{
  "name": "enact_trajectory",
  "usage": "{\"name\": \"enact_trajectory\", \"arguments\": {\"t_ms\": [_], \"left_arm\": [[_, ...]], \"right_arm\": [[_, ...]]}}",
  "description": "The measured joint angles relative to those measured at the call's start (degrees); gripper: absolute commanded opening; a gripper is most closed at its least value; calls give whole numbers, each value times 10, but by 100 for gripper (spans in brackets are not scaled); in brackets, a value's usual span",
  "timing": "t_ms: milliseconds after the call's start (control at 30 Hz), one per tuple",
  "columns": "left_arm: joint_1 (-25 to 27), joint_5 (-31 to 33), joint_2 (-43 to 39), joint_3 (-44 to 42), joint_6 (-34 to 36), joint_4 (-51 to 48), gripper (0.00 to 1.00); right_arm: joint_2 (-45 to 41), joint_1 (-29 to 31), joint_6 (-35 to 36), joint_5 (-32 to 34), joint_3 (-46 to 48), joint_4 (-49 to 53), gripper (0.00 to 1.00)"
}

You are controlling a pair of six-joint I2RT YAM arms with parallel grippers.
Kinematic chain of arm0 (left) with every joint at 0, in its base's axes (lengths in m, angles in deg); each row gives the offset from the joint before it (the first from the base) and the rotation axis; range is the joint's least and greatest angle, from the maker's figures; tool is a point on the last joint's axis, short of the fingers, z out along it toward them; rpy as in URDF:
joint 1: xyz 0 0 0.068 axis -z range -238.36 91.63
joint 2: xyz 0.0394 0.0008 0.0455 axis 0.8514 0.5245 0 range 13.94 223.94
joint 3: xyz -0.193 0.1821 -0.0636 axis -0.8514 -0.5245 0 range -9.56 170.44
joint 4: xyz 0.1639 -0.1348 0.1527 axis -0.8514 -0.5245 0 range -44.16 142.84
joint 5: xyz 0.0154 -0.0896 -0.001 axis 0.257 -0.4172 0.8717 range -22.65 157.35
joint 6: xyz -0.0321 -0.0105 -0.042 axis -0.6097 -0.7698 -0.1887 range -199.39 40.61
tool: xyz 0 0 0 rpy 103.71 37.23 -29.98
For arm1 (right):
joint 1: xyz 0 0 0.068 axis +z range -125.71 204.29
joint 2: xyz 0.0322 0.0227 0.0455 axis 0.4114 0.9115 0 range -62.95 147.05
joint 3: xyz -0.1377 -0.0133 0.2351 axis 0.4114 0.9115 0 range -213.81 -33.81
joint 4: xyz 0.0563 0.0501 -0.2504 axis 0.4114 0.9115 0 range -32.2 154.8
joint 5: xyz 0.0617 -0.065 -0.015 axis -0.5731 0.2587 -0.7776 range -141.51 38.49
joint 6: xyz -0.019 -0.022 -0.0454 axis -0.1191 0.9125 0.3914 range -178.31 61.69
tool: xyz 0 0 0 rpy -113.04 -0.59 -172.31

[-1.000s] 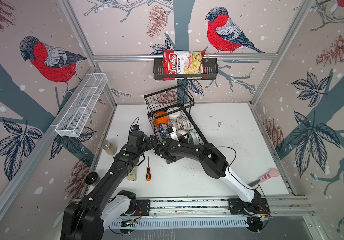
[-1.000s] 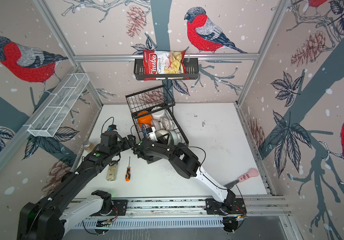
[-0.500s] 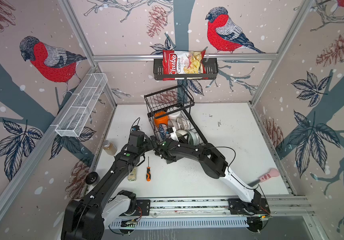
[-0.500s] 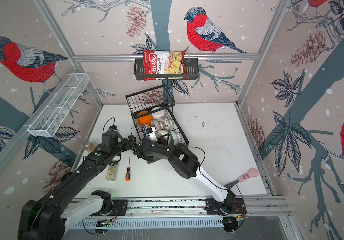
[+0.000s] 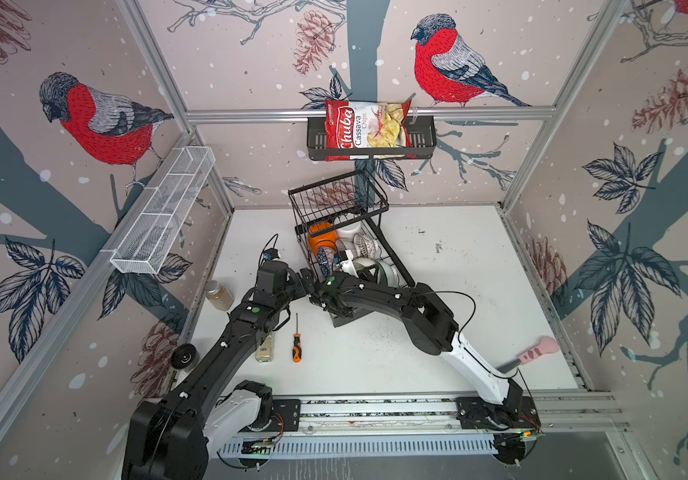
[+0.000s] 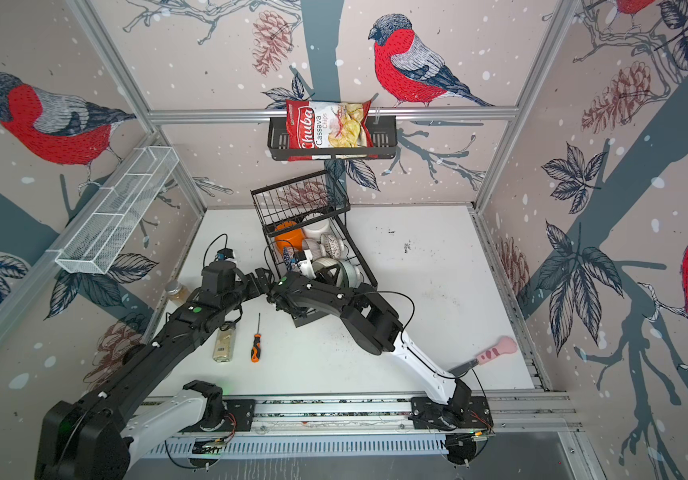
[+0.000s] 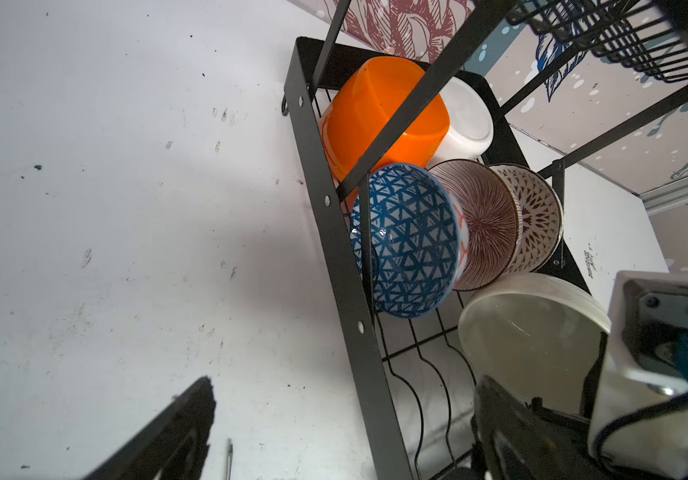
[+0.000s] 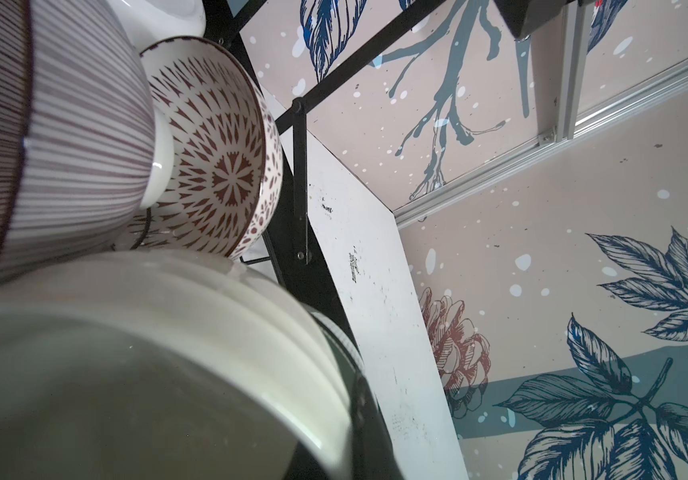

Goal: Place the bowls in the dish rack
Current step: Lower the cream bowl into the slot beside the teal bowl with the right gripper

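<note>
The black wire dish rack stands mid-table. In its lower tray lean an orange bowl, a white bowl, a blue geometric bowl, a purple-striped bowl and a brown-patterned bowl. My right gripper is shut on the rim of a cream bowl, tilted over the tray's near end; one black finger shows outside its wall. A pale teal bowl lies just behind it. My left gripper is open and holds nothing, straddling the rack's side rail.
On the table left of the rack lie an orange-handled screwdriver, a flat bottle and a jar. A pink-handled tool is at the right edge. A chips basket and a white mesh tray hang on the walls.
</note>
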Motion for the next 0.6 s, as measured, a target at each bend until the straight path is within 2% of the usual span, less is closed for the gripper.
{"name": "enact_trajectory", "arguments": {"t_ms": [600], "left_arm": [[-2,-1,14,3,-3,5,96]], "right_arm": [[0,-5,42,18,4,-7,0]]}}
